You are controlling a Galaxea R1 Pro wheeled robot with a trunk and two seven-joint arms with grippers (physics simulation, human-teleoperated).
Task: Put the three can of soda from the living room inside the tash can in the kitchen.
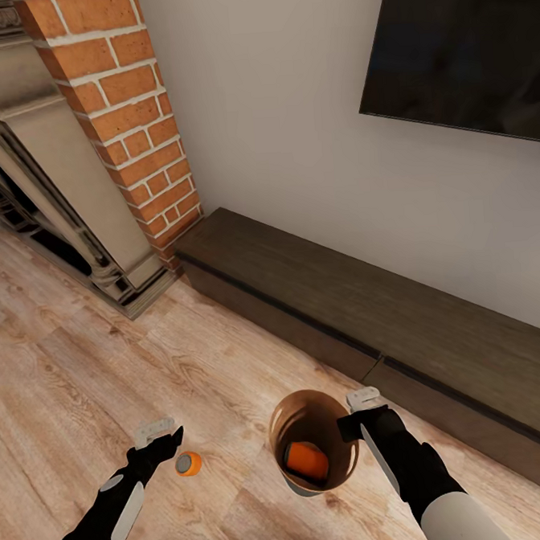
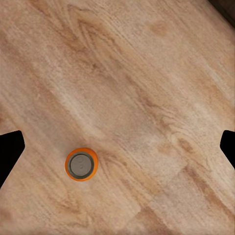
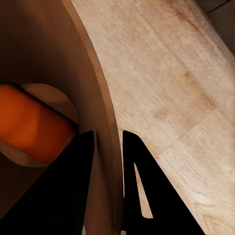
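Living room still, with light wood plank floor [image 1: 83,355], red-brick fireplace column [image 1: 130,111] at far left, long low dark-wood cabinet [image 1: 369,311] along the pale wall and a black wall-hung television [image 1: 464,47] at far right.

Right gripper [image 1: 355,421] clamped on the rim of the small round tapered bin [image 1: 293,429], copper-brown inside and pale grey outside; seen from the right wrist, one dark finger [image 3: 73,186] inside the wall [image 3: 105,127] and the other outside, pinching it narrowly. Bin apparently carried off the floor at the near right, mouth up. Lying on its side at the bottom, one bright-orange soda can [image 1: 306,461], also visible from the right wrist [image 3: 29,127].

A second bright-orange soda can with a grey metal end [image 1: 188,463] standing upright on the floor at near left, just beside the left gripper [image 1: 157,439]. From the left wrist, that can [image 2: 81,164] seen end-on, between the two dark fingertips [image 2: 10,152] spread wide, nearer one of them, nothing held.

Judged step: collecting cans here, one in the bin, the second about to be taken. Next move likely: centring the open left claw over the upright can, descending around its sides, closing, lifting, then dropping it into the bin held alongside. Risk of tipping the can if the off-centre finger strikes it first.
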